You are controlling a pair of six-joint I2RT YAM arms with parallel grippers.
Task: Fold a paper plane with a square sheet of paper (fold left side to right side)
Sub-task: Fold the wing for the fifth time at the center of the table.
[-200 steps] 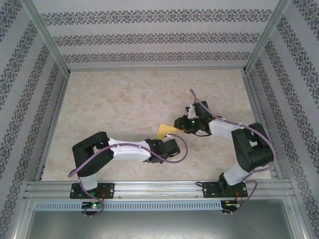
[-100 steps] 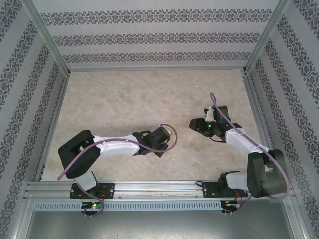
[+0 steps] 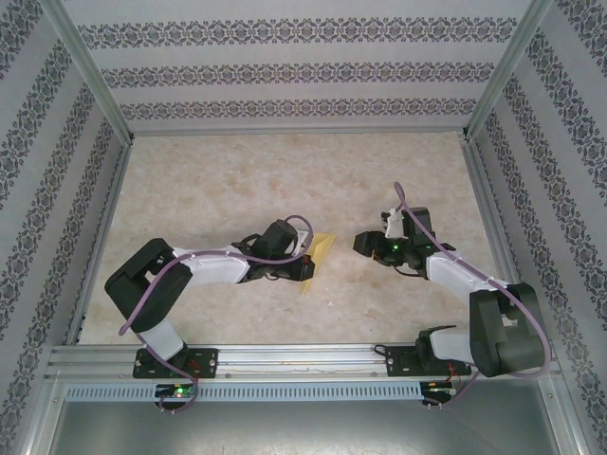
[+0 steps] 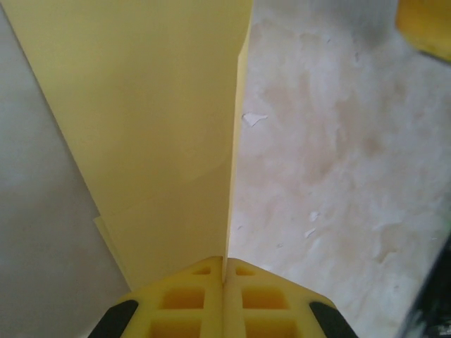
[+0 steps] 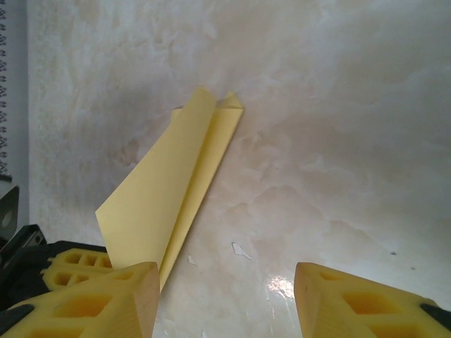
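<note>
Leftmost in the overhead view, the left arm, with its white shell, black joints and a looped purple cable, bends across the marbled beige table [image 3: 237, 180]. Its left gripper [image 3: 304, 270] has the yellow, honeycomb-moulded fingers [image 4: 184, 299] pressed flat together, pinching one end of the paper plane [image 3: 319, 254].

The plane is thin, matt, plain yellow paper folded into a long narrow dart. From the left wrist camera it runs straight away from the clamped fingertips, one broad smooth panel [image 4: 151, 120] spreading left of a sharp centre crease, with a lower layer's edge peeping out near the grip. From the right wrist camera the same dart [image 5: 173, 193] shows overlapping layers, a wide held end and two small corners at the far end, with a soft shadow beside it. Whether that far end touches the table I cannot tell.

A small white fleck [image 5: 240, 250] lies on the glossy surface just right of the paper.

Further right, the right gripper [image 5: 225, 299] stands near the plane but apart from it, its chunky yellow fingers [image 5: 352, 303] spread wide with bare table between them.
</note>
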